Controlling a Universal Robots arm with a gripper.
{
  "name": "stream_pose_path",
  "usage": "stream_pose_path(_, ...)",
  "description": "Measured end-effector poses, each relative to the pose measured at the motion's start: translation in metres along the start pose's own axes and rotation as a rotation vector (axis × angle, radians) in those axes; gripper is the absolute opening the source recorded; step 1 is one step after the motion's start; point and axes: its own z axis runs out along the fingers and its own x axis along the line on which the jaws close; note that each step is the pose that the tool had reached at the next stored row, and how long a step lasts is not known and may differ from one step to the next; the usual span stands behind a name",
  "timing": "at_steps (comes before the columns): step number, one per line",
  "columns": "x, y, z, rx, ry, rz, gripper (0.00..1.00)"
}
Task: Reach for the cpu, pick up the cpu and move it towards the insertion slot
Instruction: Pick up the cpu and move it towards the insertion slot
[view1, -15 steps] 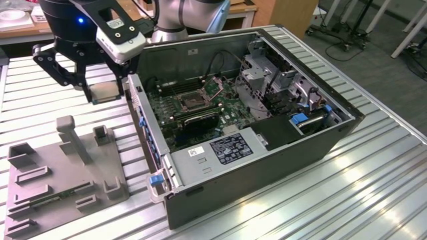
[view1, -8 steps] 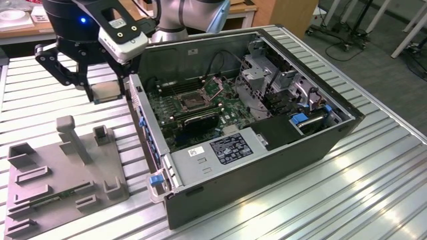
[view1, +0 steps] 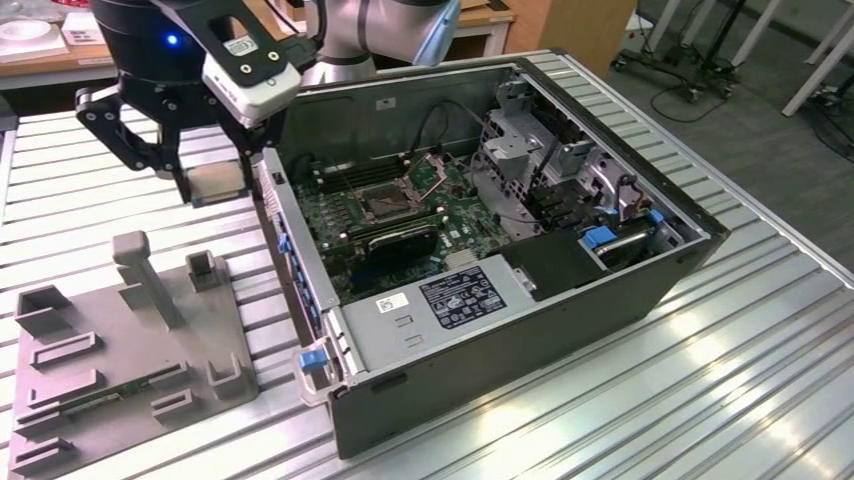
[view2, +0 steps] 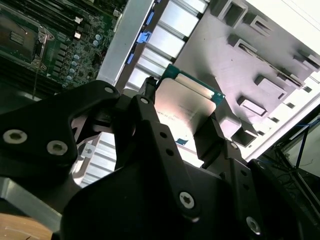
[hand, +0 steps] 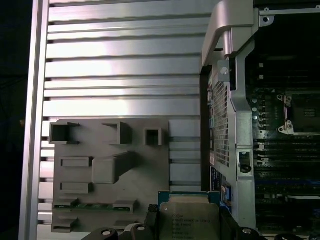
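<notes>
The silvery square cpu (view1: 216, 183) hangs in the air, well apart from the metal-framed, dark-centred insertion slot (view1: 387, 203) in the green board (view1: 327, 235).

The computer case (view1: 534, 330) lies open on the tabletop (view1: 747, 400). A fixture block (view1: 120, 400) rests on the tabletop to the exterior view's left of it. The cpu (view1: 218, 185), clamped in the hand (view1: 216, 180), hangs above the tabletop just outside the case wall. The insertion slot (view1: 380, 203) sits on the circuit board (view1: 340, 245) inside the case.

Open computer case (view1: 534, 340) is laid on its side on slatted metal table (view1: 721, 370); grey plastic fixture (view1: 120, 345) is set just beside it, at the exterior view's left; green circuit strip (hand: 90, 205) is seated in one fixture recess
</notes>
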Motion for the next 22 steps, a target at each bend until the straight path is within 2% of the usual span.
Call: stream_pose_path(22,-0.0095,0.0001,-0.0001,0.0001,0.0001,0.0,0.55)
